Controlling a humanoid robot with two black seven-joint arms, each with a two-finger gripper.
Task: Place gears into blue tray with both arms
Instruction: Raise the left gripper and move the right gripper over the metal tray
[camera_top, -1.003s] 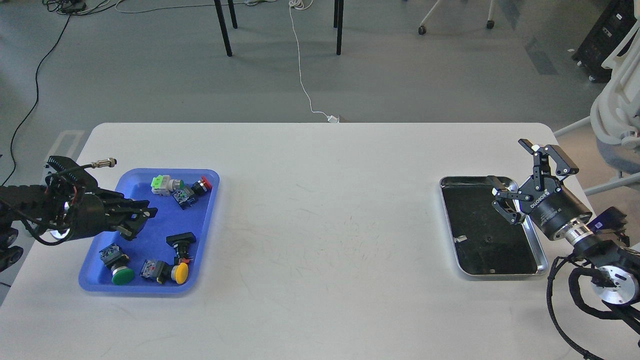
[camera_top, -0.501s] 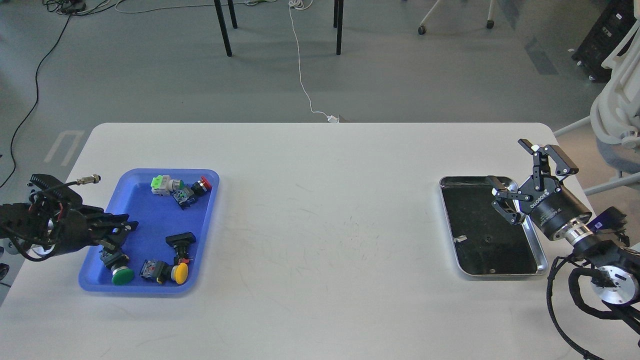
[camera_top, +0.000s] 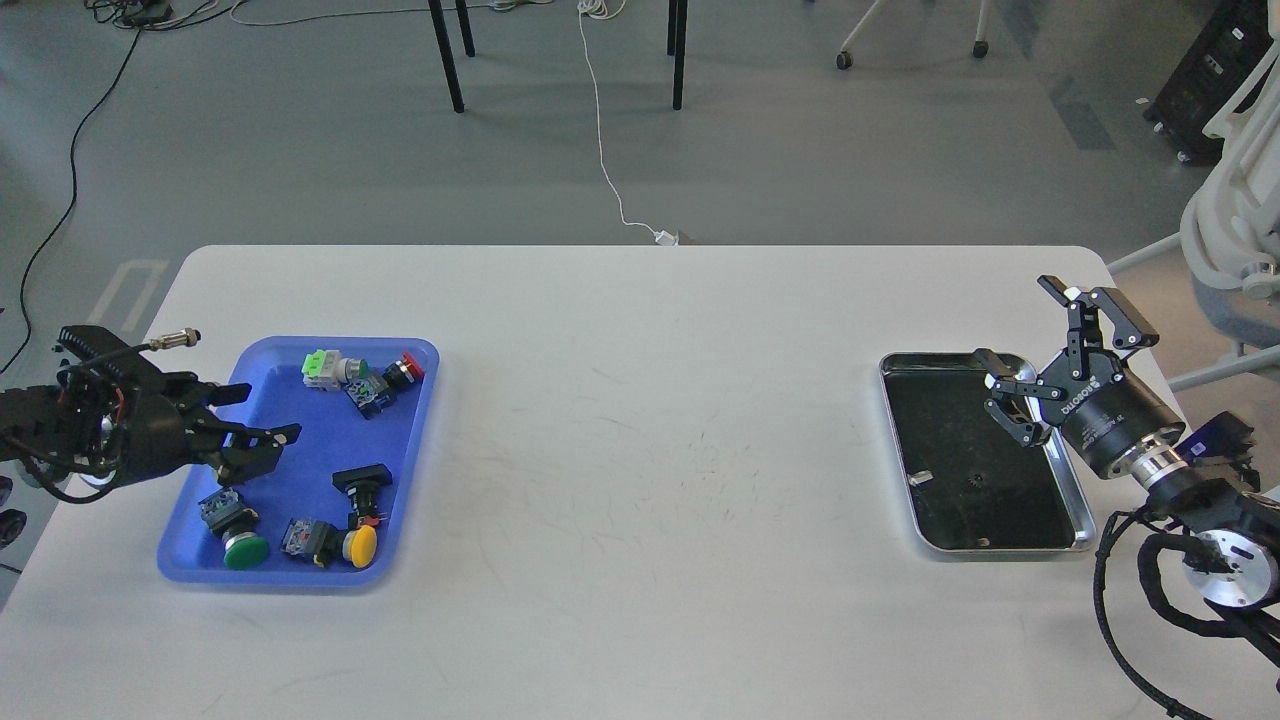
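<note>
A bright blue rectangular plastic tray (camera_top: 262, 375) w/ rounded corners sits at the left end of a white table (camera_top: 640, 440). Inside it lie only push-button switches: a green-and-white one (camera_top: 326, 367) and a red-capped one (camera_top: 403, 370) at the tray's far edge, a black flat-topped one (camera_top: 362, 484) right of tray centre, and a green-capped (camera_top: 236, 538) and a yellow-capped one (camera_top: 350, 540) along the near edge. No gear is visible in the blue tray.

The left gripper (camera_top: 262, 415) hangs over the tray's left half, fingers spread apart, holding nothing.

Well right of the blue tray, at the table's other end, lies a silver metal tray w/ black lining (camera_top: 1083, 522). One small black toothed gear (camera_top: 972, 479) rests on the lining approx. mid-tray; a small pale piece (camera_top: 920, 478) lies left of it, too small to identify.

The right gripper (camera_top: 1025, 330), marked ROBOTIQ, hovers above the silver tray's far-right corner, fingers wide apart and empty, clear of the gear.
</note>
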